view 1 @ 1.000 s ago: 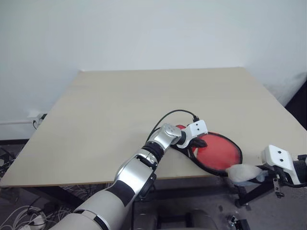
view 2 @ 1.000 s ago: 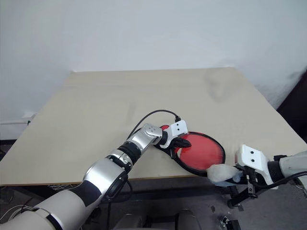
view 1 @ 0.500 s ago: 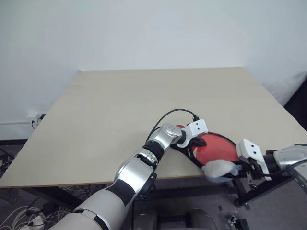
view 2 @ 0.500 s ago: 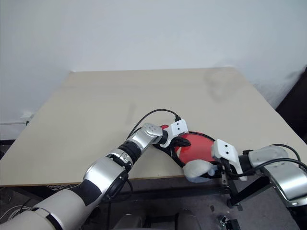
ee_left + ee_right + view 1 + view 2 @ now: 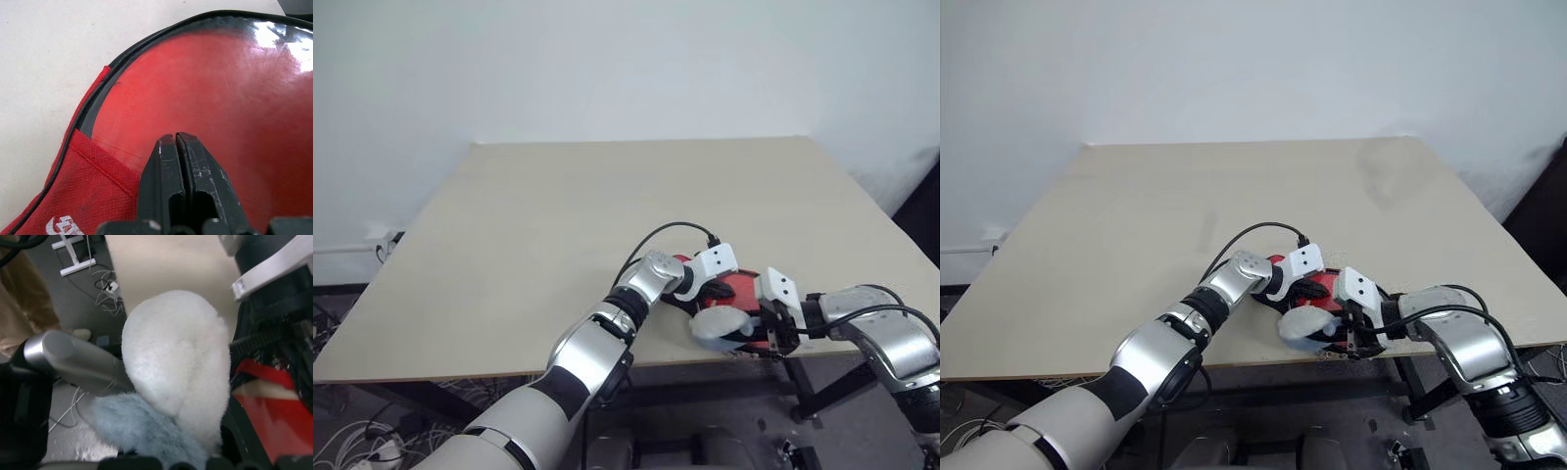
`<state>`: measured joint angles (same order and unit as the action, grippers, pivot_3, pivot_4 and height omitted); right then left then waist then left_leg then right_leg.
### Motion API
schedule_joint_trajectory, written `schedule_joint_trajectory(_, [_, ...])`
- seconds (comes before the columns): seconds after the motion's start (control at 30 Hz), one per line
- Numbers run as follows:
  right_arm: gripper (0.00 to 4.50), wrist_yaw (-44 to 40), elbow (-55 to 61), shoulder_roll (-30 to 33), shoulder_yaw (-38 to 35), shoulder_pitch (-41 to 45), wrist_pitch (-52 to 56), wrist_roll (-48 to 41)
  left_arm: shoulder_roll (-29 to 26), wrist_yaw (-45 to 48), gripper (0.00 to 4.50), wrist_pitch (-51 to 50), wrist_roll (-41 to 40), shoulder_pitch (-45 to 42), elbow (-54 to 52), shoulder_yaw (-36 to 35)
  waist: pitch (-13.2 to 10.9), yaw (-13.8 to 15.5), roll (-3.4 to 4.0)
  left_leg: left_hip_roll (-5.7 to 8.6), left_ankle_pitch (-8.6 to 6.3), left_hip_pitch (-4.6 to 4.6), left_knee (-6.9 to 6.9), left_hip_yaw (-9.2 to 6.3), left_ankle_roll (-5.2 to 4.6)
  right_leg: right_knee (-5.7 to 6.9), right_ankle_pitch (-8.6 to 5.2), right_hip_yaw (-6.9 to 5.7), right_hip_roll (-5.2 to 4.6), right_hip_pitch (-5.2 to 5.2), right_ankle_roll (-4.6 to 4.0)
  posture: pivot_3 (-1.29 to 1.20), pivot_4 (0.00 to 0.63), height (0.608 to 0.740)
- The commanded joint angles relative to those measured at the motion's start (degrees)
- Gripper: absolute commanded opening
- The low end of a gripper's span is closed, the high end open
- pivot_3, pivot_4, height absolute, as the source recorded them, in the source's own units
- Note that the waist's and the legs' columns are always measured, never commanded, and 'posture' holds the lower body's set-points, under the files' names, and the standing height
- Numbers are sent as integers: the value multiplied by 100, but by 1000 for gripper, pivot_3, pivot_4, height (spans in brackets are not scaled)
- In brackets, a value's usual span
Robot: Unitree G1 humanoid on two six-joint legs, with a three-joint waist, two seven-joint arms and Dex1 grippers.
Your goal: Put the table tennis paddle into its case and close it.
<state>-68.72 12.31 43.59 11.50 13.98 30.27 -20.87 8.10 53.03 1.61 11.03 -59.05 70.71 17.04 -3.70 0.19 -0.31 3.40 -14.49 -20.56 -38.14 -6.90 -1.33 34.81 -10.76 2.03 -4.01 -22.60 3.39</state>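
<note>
**Ana:** Left wrist view first: the left gripper (image 5: 176, 139) has its jaws pressed together with nothing between them, and their tips rest on the case's clear cover over the red rubber face of the table tennis paddle (image 5: 205, 93).

**Ben:** And the paddle itself?

**Ana:** It lies in the case (image 5: 93, 196), directly beneath and ahead of those jaws. The black zipped rim curves around the red face just beyond the tips, and a strip of red cloth with white print sits beside the jaws, on the side away from the paddle's middle. The case's cover lies over the paddle, with the paddle face showing through the clear window.

**Ben:** Where is all that on the tabletop (image 5: 607, 215)?

**Ana:** At its near edge, under both grippers. From the head camera the left jaws point down onto the case from one side, and the right gripper (image 5: 744, 328) faces them from the other, close beside them.

**Ben:** What are the right jaws doing?

**Ana:** They are clamped on a fluffy piece (image 5: 176, 367), white above and grey-blue below, which sticks out past their tips. In the right wrist view it hangs between those jaws and the left gripper, with a bit of the red paddle face showing just beside it.

**Ben:** Does the fluffy piece touch the paddle?

**Ana:** I cannot tell.
</note>
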Motion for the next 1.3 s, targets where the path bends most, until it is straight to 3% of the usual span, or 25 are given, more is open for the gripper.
schedule_joint_trajectory(0.03, [404,98,-14,-204,37,310,-96,9,38,-20,0,-226,243,59,269,155,1,-1,0,0,0,0,0,1,0,0,1,1,0,-1,1,0,0,740])
schedule_joint_trajectory(0.5, [404,533,-590,-971,282,720,-485,474,25,-21,0,-217,257,60,270,154,4,-8,-2,1,0,2,0,2,0,2,8,0,4,-3,13,0,0,740])
schedule_joint_trajectory(1.3, [404,1292,-1695,-2223,211,1299,-1228,1157,-24,-11,0,-185,320,-18,271,-85,8,-297,-2,0,-2,19,3,-1,4,18,33,0,11,-21,52,0,0,740])
